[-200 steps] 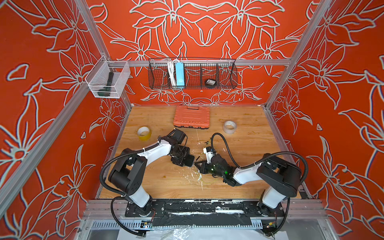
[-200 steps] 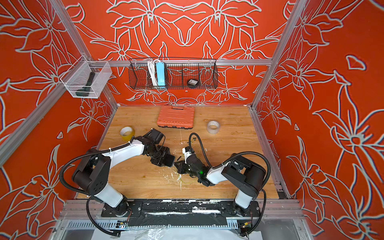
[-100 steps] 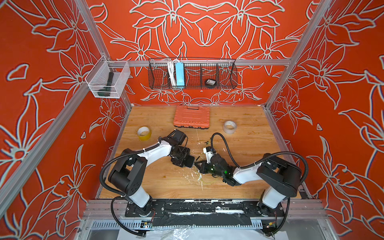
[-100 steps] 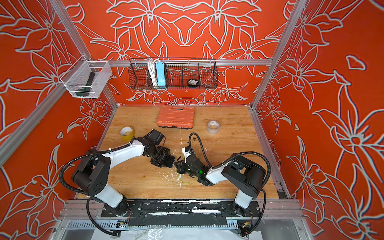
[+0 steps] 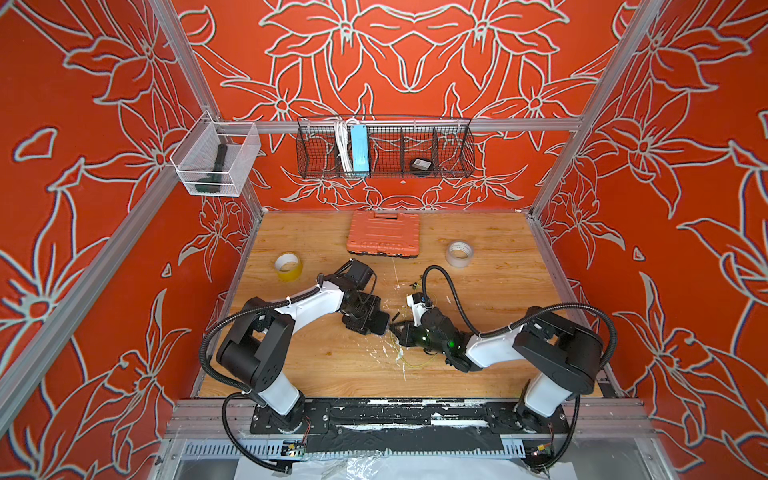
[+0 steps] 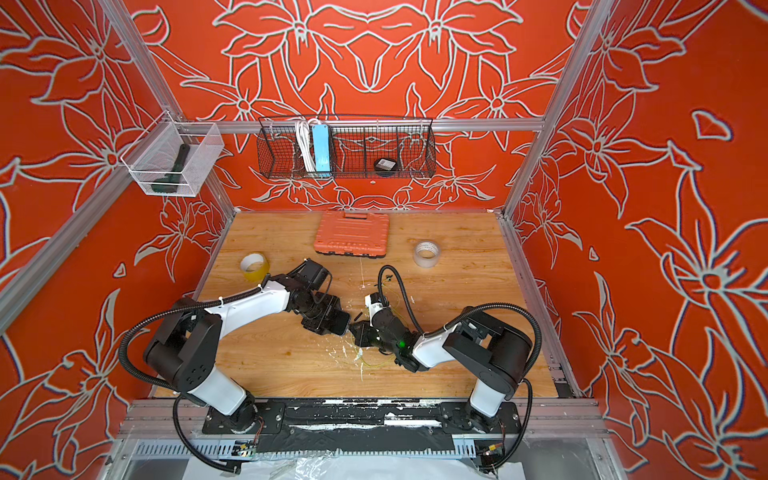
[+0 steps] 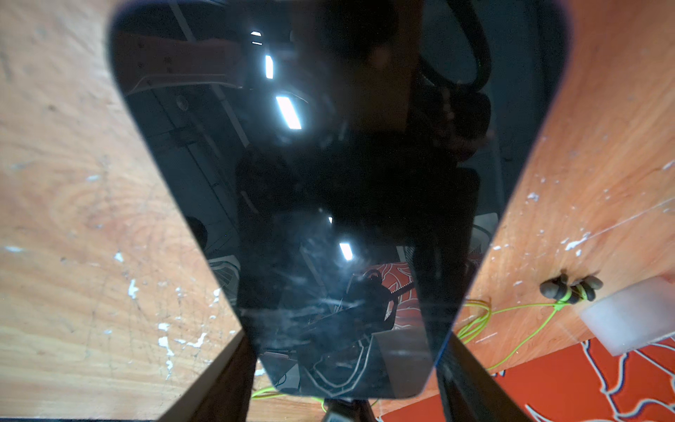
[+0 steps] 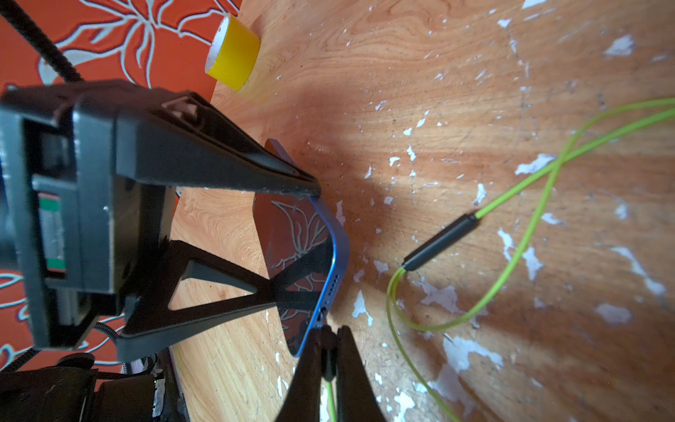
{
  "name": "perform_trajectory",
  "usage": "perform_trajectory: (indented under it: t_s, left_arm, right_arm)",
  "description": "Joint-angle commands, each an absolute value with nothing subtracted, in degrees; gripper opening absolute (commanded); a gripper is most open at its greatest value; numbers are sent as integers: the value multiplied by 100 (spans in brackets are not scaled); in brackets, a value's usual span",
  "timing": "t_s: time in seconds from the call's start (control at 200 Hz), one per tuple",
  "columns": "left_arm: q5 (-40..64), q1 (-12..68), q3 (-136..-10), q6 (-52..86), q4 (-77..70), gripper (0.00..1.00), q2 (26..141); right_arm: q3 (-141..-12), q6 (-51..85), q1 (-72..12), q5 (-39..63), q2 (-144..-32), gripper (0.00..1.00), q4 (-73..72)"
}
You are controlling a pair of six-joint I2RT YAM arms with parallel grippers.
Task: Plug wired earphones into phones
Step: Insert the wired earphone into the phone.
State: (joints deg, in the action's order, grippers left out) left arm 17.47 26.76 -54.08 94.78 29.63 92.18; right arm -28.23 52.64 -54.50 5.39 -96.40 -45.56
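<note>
Plug held at the phone's port; nothing has visibly moved in the last second.
Nearest, slack cable [image 8: 511, 193] loops on the tabletop [image 5: 324, 365]. The right claw [image 8: 328, 334] stays pinched shut on the plug [image 8: 329, 361], with its tip against the bottom edge of the phone [image 8: 335, 255]. The left claw [image 5: 368, 323] still grips the phone across its sides. The earbuds [image 7: 569, 288] lie farther back.

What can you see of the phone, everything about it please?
The phone is a flat slab with rounded corners, a glossy black screen full of reflections and a blue, metal-looking frame. The left hand clamps its long sides. Its end with port and speaker holes faces the right hand, which holds the plug at the port.
</note>
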Motion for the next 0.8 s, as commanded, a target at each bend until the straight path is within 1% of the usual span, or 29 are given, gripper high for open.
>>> perform_trajectory:
  t_s: [0.0, 0.33, 0.796]
  left_arm:
    - [2078, 2786, -5344, 9659, 2831, 57, 9021]
    - [2084, 2838, -5292, 9729, 2751, 57, 8835]
    - [2133, 2848, -5104, 9869, 2557, 57, 8551]
  right_arm:
    - [-2976, 5288, -5484, 407, -9637, 0, -4543]
    - [-2988, 5438, -5451, 421, -9629, 0, -4596]
    - [-2817, 5805, -5353, 659, -9713, 0, -5267]
